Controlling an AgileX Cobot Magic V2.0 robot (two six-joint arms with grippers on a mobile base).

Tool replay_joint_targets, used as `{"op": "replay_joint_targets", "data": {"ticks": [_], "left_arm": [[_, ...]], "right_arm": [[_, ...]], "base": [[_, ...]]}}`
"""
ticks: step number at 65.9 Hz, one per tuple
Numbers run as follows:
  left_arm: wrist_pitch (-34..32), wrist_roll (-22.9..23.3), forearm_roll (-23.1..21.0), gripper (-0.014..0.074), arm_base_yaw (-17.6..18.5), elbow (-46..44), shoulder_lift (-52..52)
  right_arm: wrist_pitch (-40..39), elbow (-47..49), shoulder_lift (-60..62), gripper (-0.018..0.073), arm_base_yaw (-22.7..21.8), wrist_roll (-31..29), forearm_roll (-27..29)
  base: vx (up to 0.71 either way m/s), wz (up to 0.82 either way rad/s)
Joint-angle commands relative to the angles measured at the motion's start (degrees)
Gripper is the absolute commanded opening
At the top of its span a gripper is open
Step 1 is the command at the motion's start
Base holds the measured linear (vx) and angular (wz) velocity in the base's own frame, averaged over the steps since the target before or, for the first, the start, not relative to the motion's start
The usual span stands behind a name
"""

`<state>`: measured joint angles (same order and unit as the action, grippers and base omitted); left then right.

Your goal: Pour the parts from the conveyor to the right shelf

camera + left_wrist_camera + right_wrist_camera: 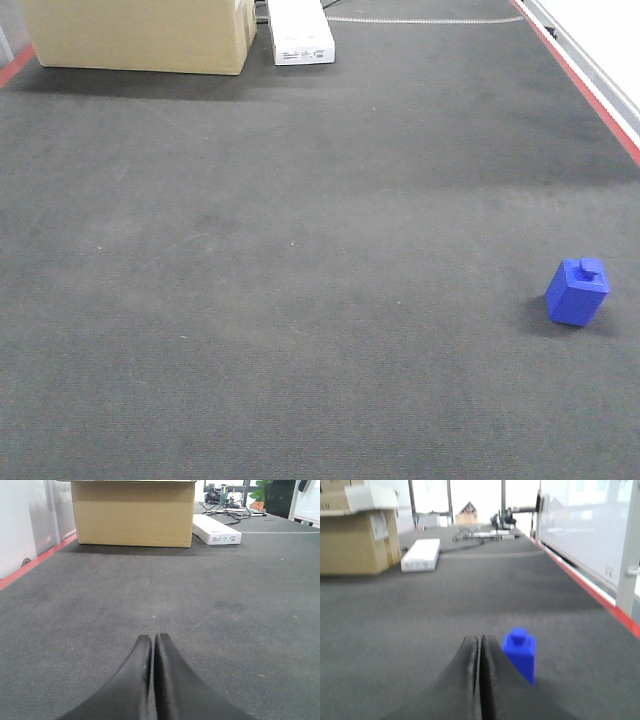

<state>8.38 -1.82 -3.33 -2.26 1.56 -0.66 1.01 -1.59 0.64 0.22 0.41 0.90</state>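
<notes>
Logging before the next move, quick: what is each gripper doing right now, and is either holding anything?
Left gripper: closed, holding nothing.
Right gripper: closed, empty; the blue block stands on the belt, ahead of and below it, not grasped.

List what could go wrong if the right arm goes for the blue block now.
1. The right hand is shut, and the blue block stands farther ahead and below its tips. Advancing without opening would likely shove or topple it.
2. The block sits on the right side of the belt, toward the red edge strip. A sideways push could send it off.
3. The right wrist view is blurred, so alignment may be poor.
</notes>
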Motion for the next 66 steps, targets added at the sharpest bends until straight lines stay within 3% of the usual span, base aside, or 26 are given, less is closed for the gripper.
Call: {"op": "replay_joint_targets", "data": {"ticks": [1,10,20,30,45,52,66], "left_arm": [[-4.39,0.46,-0.51,-0.0006,0.37,-1.16,-0.13],[-4.39,0.46,-0.51,-0.0006,0.37,-1.16,-0.13],[-4.39,0.46,-0.51,-0.0006,0.37,-1.16,-0.13],[-4.39,0.46,-0.51,-0.0006,0.37,-1.16,-0.13],[-4.39,0.46,-0.51,-0.0006,0.37,-1.16,-0.13],[-4.39,0.46,-0.51,-0.0006,0.37,-1.16,-0.13],[-4.39,0.46,-0.51,-0.0006,0.37,-1.16,-0.13]], "right_arm": [[-10.25,-0.36,0.69,-0.0005,-0.41,-0.06,0.07],[-20.78,1.30,0.69,-0.0005,-0.41,-0.07,0.07],[-18.60,13.69,0.14,-0.0005,-0.41,-0.41,-1.38],[-6.07,29.50,-8.01,-0.0005,-0.41,-2.58,-1.45],[20.82,47.57,-28.30,0.0041,-0.41,-1.51,-0.58],[25.31,51.57,-35.44,0.0165,-0.34,-1.51,2.17],[26.97,52.29,-42.42,0.0587,-0.34,-1.88,4.51]], "base": [[0.00,0.00],[0.00,0.00],[0.00,0.00],[0.00,0.00],[0.00,0.00],[0.00,0.00],[0.00,0.00]]}}
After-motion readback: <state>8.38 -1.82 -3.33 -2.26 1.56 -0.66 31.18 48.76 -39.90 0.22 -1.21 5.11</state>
